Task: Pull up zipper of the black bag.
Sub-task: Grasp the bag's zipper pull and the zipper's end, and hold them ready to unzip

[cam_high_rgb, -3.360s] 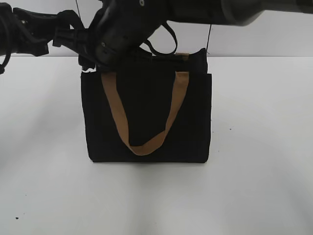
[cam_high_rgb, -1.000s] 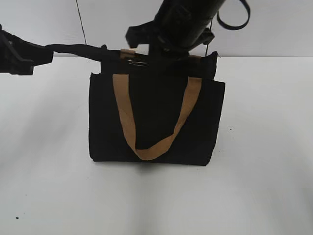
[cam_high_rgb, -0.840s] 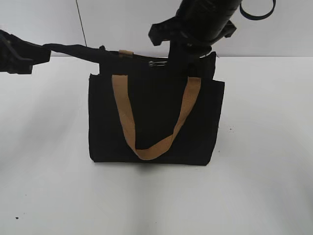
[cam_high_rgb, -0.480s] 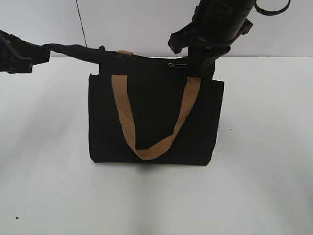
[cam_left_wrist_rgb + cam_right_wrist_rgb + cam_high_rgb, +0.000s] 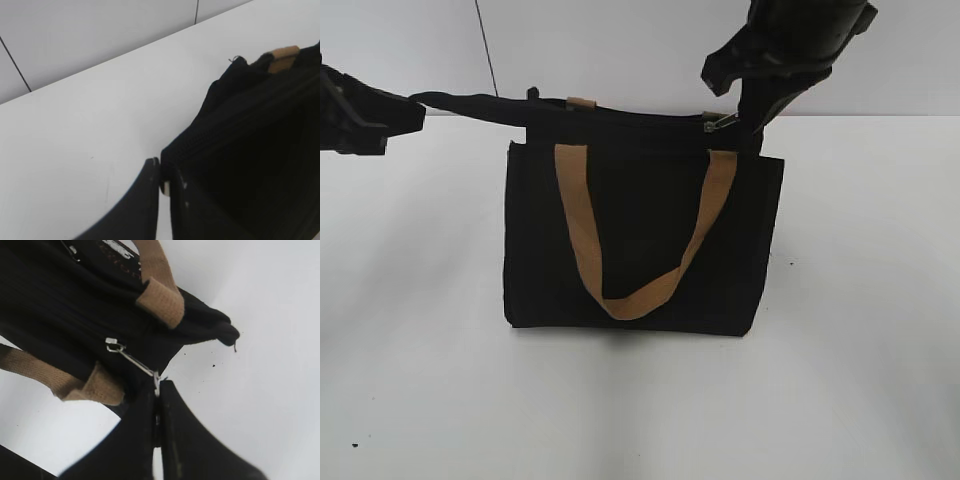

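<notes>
The black bag point(image 5: 640, 250) stands upright on the white table, a tan handle point(image 5: 635, 235) hanging down its front. The silver zipper point(image 5: 720, 122) sits near the right end of the bag's top edge. My right gripper point(image 5: 745, 118) is shut on the zipper's pull tab; in the right wrist view the tab point(image 5: 135, 362) runs from the slider point(image 5: 114, 346) into my closed right gripper point(image 5: 157, 385). My left gripper point(image 5: 415, 112) is shut on the bag's stretched left top corner; the left wrist view shows the left gripper point(image 5: 162, 175) pinching black fabric point(image 5: 200, 145).
The white table point(image 5: 860, 330) stretches all round the bag, with a pale wall behind it. The second tan handle's end point(image 5: 581, 103) shows at the bag's top rear. My right arm point(image 5: 790, 40) hangs over the bag's right top corner.
My right gripper has drawn the zipper to the right along the bag's top, from near the left handle to near the right end. The left gripper has kept its hold.
</notes>
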{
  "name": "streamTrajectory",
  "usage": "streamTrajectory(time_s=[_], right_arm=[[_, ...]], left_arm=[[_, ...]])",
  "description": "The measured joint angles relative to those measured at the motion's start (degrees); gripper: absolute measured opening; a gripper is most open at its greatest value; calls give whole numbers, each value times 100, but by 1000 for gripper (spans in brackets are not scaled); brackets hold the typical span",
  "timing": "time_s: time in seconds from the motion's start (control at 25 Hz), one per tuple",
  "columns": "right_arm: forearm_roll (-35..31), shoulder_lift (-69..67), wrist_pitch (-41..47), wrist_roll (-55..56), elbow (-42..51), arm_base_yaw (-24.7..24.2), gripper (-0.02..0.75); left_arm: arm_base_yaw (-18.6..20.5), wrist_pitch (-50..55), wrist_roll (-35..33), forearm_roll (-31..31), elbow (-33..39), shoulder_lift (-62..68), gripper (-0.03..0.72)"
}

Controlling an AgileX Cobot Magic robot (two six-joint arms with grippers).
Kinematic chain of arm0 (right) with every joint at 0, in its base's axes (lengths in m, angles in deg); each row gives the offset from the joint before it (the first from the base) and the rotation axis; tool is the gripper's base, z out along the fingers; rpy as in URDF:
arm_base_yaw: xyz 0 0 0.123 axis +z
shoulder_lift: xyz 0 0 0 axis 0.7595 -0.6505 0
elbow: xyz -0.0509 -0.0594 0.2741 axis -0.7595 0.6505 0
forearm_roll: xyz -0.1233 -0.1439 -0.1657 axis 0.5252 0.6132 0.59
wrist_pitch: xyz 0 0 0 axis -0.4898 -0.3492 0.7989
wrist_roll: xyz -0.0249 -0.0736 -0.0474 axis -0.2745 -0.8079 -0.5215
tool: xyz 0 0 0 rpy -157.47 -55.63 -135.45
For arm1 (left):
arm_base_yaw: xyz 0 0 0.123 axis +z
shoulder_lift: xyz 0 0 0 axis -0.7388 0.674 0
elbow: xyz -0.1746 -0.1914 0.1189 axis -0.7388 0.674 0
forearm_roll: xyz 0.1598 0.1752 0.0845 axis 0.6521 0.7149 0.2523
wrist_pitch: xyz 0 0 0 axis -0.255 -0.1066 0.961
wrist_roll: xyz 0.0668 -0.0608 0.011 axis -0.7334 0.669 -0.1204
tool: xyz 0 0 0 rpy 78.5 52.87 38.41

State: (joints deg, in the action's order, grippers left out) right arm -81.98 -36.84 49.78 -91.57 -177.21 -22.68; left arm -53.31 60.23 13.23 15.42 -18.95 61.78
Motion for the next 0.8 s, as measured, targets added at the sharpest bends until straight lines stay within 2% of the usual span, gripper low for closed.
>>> streamTrajectory(time_s=[0.48, 0.56, 0.6, 0.68, 0.8], right_arm=[[-259, 91, 16, -91, 24, -177, -11], [-268, 83, 21, -91, 24, -182, 9], [-273, 77, 30, -91, 24, -189, 47], [-275, 77, 80, -91, 24, -226, 155], [-330, 77, 109, -91, 24, -241, 389]], left_arm=[[-11, -79, 0, 11, 0, 0, 32], [-11, -67, 26, 16, 0, 0, 39], [-11, -52, 56, 13, 0, 0, 57], [12, -33, 107, 20, 0, 0, 141], [15, -33, 326, 74, 0, 0, 406]])
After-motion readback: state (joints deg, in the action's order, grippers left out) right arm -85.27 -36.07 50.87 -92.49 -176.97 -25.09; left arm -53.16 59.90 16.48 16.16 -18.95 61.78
